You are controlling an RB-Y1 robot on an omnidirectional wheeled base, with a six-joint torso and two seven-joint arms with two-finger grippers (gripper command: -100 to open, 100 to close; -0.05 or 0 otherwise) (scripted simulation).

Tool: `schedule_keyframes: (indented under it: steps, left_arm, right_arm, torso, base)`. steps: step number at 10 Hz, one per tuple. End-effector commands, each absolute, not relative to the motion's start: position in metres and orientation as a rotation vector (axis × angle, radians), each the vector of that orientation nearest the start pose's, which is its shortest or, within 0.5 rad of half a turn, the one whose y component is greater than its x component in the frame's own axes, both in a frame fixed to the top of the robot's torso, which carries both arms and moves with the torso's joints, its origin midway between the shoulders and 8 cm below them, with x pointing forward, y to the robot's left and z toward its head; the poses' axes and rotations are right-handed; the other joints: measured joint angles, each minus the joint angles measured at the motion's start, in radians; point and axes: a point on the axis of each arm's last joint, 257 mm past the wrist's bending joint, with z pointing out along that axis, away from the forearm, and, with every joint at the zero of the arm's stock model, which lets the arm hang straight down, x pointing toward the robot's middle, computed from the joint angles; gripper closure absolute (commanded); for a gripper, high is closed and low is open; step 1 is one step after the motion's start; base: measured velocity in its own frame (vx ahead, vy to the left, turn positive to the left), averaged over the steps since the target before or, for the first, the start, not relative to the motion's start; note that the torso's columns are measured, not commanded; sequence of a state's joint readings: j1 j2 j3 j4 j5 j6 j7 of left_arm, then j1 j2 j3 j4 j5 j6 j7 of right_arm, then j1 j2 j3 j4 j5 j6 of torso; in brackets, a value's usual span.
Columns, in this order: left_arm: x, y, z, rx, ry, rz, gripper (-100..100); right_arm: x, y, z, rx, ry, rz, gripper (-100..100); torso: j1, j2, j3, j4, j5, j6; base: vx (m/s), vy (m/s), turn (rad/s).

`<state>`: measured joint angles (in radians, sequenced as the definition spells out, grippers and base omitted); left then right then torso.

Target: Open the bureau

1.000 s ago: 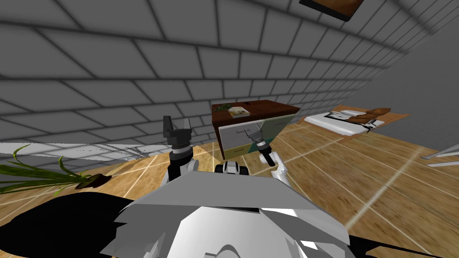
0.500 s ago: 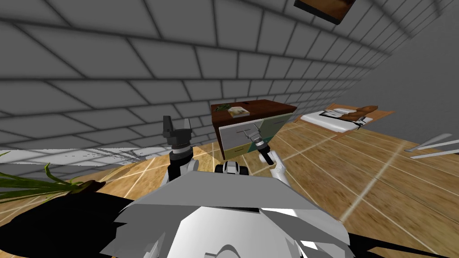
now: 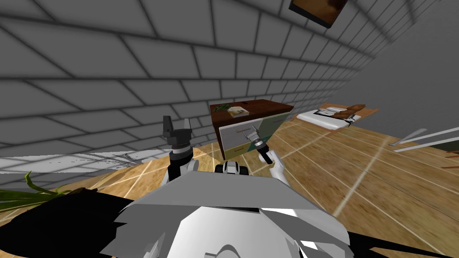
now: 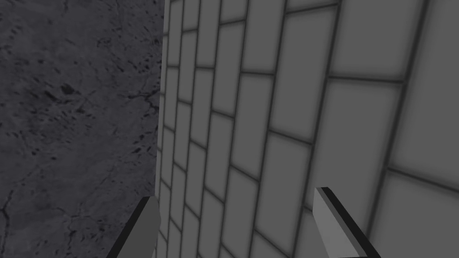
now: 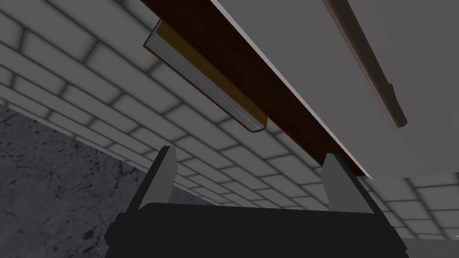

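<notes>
The bureau (image 3: 269, 108) stands against the grey brick wall, with a dark brown top and pale drawer fronts (image 3: 234, 136). A book (image 3: 237, 111) lies on its top. My right gripper (image 3: 250, 133) is held open just in front of the upper drawer front. In the right wrist view, that gripper (image 5: 248, 156) points up along the pale drawer front (image 5: 313, 40), beside the brown top edge (image 5: 273, 94) and the book (image 5: 201, 80). The drawer's dark bar handle (image 5: 364, 58) lies off to one side, outside the fingers. My left gripper (image 3: 177, 124) is raised to the left, open (image 4: 235, 201) and empty.
A bed with a white mattress (image 3: 327, 117) lies on the wooden floor to the right of the bureau. A potted plant (image 3: 40, 192) is at the far left. Grey rails (image 3: 426, 136) reach in at the right edge. A framed picture (image 3: 318, 11) hangs high on the wall.
The whole head view has swung: bed, plant and bureau slide leftward, so I have turned. The right gripper stays at the drawer front, slightly higher.
</notes>
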<state>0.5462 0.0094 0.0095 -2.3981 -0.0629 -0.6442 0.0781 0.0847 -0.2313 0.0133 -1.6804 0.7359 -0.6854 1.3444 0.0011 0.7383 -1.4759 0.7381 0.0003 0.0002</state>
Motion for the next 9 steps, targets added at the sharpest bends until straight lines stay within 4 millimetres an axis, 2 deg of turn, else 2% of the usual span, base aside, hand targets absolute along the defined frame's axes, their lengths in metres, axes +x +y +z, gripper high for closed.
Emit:
schedule_keyframes:
  steps: [1,4,9]
  left_arm:
    - [0.289,0.263,0.084,-0.451,0.496,-1.361,0]
    - [0.289,0.263,0.084,-0.451,0.496,-1.361,0]
    - [0.289,0.263,0.084,-0.451,0.496,-1.361,0]
  right_arm:
    - [0.462,-0.152,-0.123,-0.838,0.861,-0.283,-100]
    - [0.469,-0.150,-0.143,-0.937,0.836,-0.386,-100]
    - [0.475,-0.148,-0.161,-1.047,0.788,-0.520,-100]
  torso:
    - [-0.001,0.000,0.000,0.000,0.000,0.000]
    - [-0.001,-0.001,0.000,0.000,0.000,0.000]
    - [-0.001,0.000,0.000,0.000,0.000,0.000]
  base:
    - [0.001,0.021,0.009]
    - [0.004,0.036,-0.103]
    - [0.002,0.041,-0.078]
